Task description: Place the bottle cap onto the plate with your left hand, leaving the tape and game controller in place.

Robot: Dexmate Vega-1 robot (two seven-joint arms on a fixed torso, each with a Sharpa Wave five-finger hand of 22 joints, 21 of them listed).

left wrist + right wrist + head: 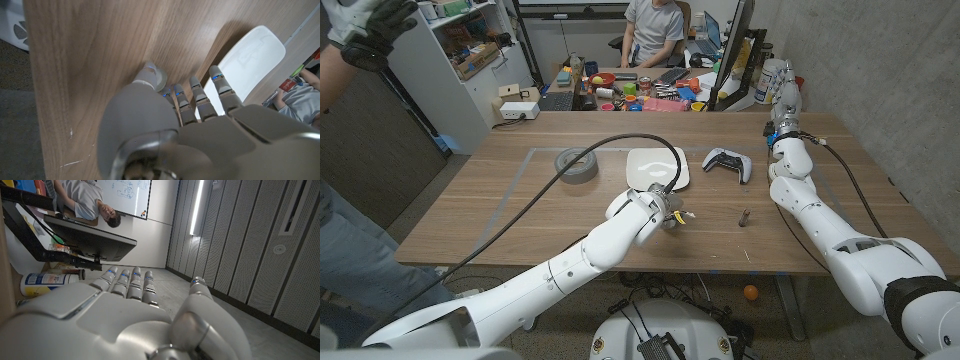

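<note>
Cap seemed to sit at the thumb tip of your left hand, on the table just short of the plate; the fingers lay nearly straight, and whether you had it pinched I could not tell. You needed a firm pinch before lifting, keeping clear of tape and controller

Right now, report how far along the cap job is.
Done: nothing yet; the plate is bare. The tape and game controller sit beside it, nothing touching them. In hand: the left hand is low at the plate's near edge, fingers reaching toward it; whether it holds the cap I cannot tell. A small dark thing stands on the table to its right. Left: getting the cap onto the plate.
</note>
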